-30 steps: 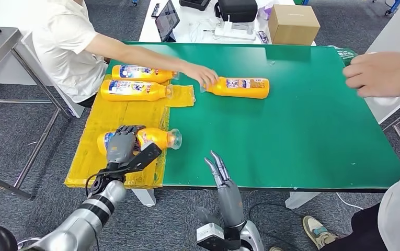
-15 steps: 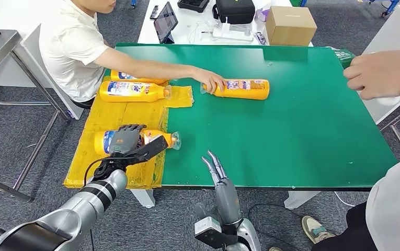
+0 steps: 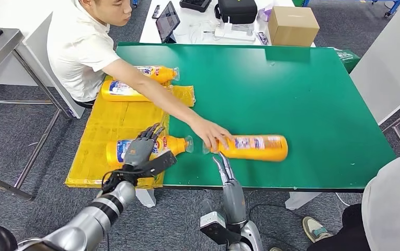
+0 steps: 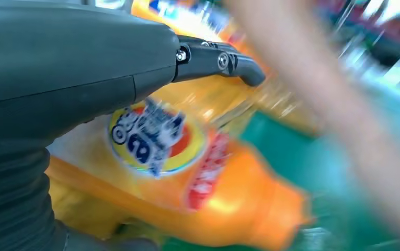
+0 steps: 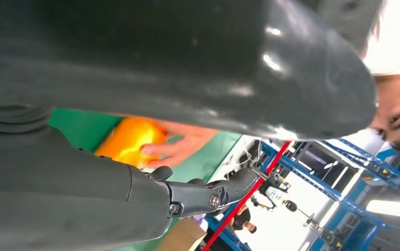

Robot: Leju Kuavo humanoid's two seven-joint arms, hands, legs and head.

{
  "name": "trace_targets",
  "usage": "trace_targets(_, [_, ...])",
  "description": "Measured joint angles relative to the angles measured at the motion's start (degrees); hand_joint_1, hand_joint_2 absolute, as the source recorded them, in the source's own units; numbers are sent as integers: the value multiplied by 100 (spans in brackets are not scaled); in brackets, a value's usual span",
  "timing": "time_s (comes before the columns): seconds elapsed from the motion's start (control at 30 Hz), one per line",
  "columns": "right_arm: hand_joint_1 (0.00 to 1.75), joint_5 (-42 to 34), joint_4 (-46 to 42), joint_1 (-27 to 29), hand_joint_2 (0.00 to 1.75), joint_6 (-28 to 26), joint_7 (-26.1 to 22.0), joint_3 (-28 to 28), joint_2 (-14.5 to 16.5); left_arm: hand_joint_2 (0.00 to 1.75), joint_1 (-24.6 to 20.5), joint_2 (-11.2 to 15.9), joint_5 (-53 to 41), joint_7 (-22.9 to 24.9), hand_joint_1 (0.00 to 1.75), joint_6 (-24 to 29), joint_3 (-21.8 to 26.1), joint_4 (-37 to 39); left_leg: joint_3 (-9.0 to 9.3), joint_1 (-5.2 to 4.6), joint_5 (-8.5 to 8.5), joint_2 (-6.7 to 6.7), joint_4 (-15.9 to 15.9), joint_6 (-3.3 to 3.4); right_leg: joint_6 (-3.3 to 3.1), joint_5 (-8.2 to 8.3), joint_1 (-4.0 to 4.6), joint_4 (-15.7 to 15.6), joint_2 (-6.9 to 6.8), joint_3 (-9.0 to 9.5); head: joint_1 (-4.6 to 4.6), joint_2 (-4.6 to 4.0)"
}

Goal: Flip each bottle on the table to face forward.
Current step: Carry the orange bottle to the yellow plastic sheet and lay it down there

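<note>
The green table leaves open surface across its middle and far right. Along its left side lies a yellow sheet, overhanging the near left edge. The left hand rests over the near bottle, which lies on its side on the sheet, cap toward the green; the fingers are spread and raised over it, and they do not grip it. The left wrist view is blurred, showing the bottle's label under the hand. A person's hand holds the neck of a second bottle lying close to the table's near edge. The right hand stands at that edge, fingers straight and close together, empty. Two more bottles lie at the far left, partly hidden by the person's arm.
</note>
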Motion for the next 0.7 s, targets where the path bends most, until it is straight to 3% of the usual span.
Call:
trace_targets(0.27, [0, 756, -22, 239, 0, -99, -5, -297, 59, 175, 1383, -308, 1645, -1457, 0, 1153, 40, -2275, -25, 1, -8, 1, 0, -2, 9, -11, 0, 0, 0, -25, -1, 0])
trace_targets(0.4, [0, 1178, -64, 332, 0, -107, -6, -538, 129, 175, 1928, -684, 1570, -2082, 0, 1241, 470, -3120, -27, 0, -12, 1, 0, 1, 11, -13, 0, -1, 1, -26, 1, 0])
trace_targets(0.53, [0, 2148, -81, 401, 0, -123, 21, -969, 231, 175, 2310, -832, 1889, -2184, 0, 1241, 687, -3682, -24, 1, -12, 1, 0, 2, 11, -13, 0, -2, 1, -25, -2, 0])
trace_targets(0.67, [0, 3735, -180, 455, 175, -129, 229, -1820, 344, 175, 2639, -837, 2363, -2151, 0, 1241, 647, -3990, -24, 1, -11, 1, 0, 2, 11, -12, 0, -2, 1, -24, -3, 0])
trace_targets(0.7, [0, 4120, -231, 457, 175, -129, 328, -2083, 354, 175, 2713, -831, 2451, -2125, 0, 1241, 615, -4046, -25, 1, -11, 0, 0, 2, 12, -12, 0, -2, 0, -23, -3, 0])
